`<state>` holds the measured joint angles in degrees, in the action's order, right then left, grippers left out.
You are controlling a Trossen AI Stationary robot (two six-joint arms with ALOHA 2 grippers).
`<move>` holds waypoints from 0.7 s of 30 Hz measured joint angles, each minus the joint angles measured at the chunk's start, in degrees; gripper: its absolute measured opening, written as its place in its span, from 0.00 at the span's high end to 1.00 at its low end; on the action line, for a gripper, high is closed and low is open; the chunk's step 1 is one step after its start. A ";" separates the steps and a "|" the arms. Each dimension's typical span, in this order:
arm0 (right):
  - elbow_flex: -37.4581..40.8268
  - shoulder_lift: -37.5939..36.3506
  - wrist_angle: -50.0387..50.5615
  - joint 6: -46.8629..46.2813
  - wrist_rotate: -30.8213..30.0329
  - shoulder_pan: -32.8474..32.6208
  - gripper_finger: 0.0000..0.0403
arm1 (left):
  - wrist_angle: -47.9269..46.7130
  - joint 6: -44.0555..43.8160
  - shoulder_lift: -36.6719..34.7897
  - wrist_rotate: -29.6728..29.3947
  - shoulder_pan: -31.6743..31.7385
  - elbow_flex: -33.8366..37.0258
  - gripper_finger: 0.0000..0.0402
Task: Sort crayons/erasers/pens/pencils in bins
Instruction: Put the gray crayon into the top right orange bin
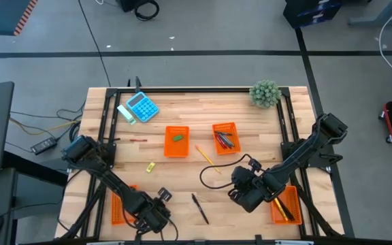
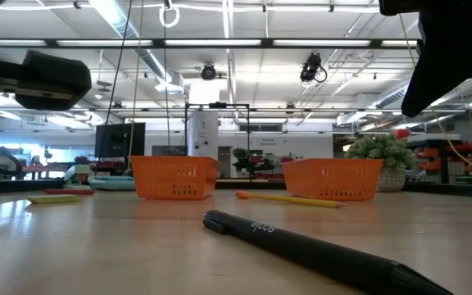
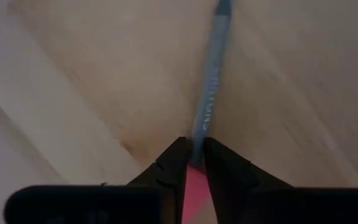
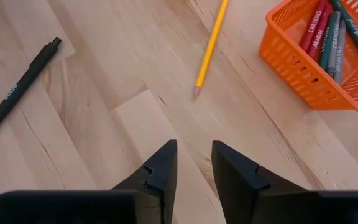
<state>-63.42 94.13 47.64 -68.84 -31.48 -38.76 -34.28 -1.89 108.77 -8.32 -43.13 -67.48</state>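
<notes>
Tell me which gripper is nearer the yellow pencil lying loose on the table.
Right. The right gripper hovers open just short of the yellow pencil, its tip close ahead. The left gripper is at the table's near edge, well away, closed on a grey crayon.

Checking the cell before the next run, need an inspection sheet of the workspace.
Surface: wooden table, no spills seen.
Job's things: green eraser in centre bin; crayons in crayon bin; left bin and right bin at the near corners. Loose: pencil, black pen, yellow eraser.
Clutter: calculator, plant.
Grippers: left end effector pinches the end of a grey crayon; right end effector open, empty, over bare wood.
Cables: black cable looped on the table by the right arm.
Surroundings: open workshop; people: nothing seen.
</notes>
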 joint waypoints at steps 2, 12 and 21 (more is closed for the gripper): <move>0.00 0.00 0.02 0.01 0.00 0.00 0.74 | -0.04 0.02 0.02 -0.21 0.30 0.00 0.88; 0.00 0.00 0.03 0.02 0.00 0.00 0.74 | 0.68 4.09 -0.11 -0.81 1.61 -0.09 0.94; 0.00 0.00 0.02 -0.19 0.10 -0.46 0.74 | -0.24 10.39 0.09 -1.09 6.21 -2.65 0.98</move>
<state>-63.42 94.13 47.66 -69.03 -31.38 -39.22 -34.52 8.50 108.87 -9.41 -36.92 -70.13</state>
